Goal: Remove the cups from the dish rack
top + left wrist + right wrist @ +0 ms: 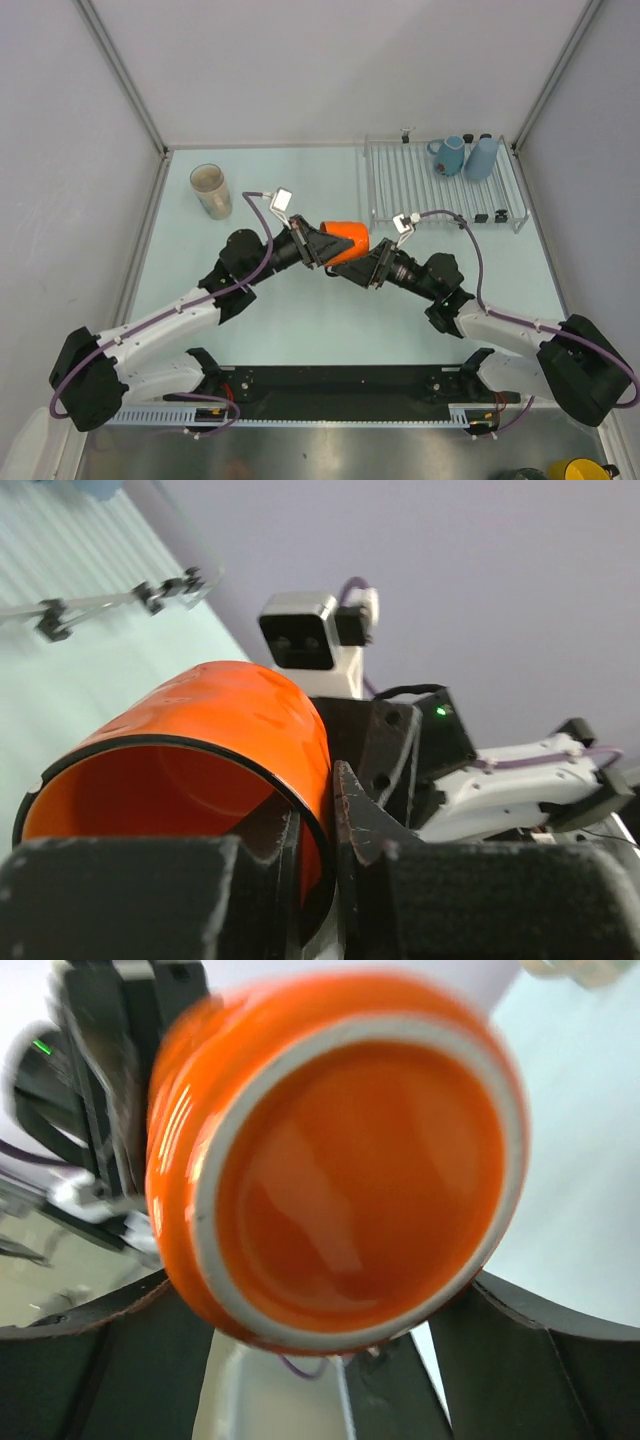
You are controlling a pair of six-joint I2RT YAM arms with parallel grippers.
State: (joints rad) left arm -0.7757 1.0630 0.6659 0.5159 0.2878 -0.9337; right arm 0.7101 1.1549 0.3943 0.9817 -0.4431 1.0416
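The mug [345, 237] is off the rack [398, 190] and hangs on its side over mid-table, caught between the two arms. The left gripper [322, 245] pinches its rim, one finger inside and one outside. The right gripper [362, 265] has its fingers either side of the base, but I can't tell whether they grip it. Two blue cups [447, 155] stand in the rack's far corner, and a tumbler [211, 190] stands on the table [300, 320] well to the left.
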